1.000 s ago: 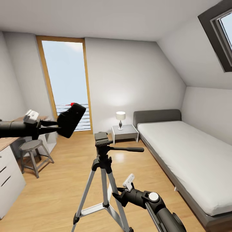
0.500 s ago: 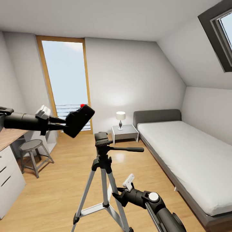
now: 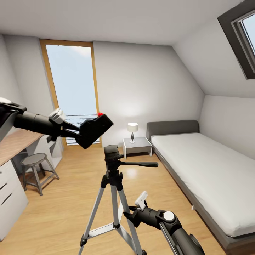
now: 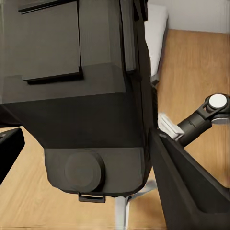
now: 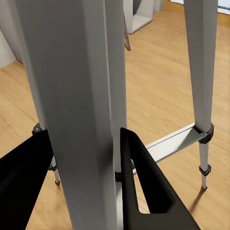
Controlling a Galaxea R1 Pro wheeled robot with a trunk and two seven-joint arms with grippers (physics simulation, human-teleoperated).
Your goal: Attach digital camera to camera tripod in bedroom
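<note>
So the left gripper (image 3: pixel 76 131) has its jaws clamped on the digital camera (image 3: pixel 95 130), holding it up in the air out over the wood floor, past the near edge of the bench (image 3: pixel 14 143). In the left wrist view the camera body (image 4: pixel 76 96) sits snug between the two fingers, with a round knob on the face turned toward that lens.

The camera tripod (image 3: pixel 114 184) stands on the floor in the middle of the bedroom, between the bench and the bed (image 3: pixel 205 173). Its black head (image 3: pixel 112 153) is lower than the camera and off to the robot's right of it, close but with a clear gap. The pan handle (image 3: pixel 140 164) sticks out sideways toward the bed.

That's the bit that matters, I reckon: the camera needs to go right and down onto the head, and it's tilted right now, so it probably has to level out first.

The right gripper (image 5: pixel 84 163) is down low with its jaws spread either side of a silver tripod leg (image 5: pixel 81 105). I honestly can't tell whether they're actually pressing on it or just sitting around it.
</note>
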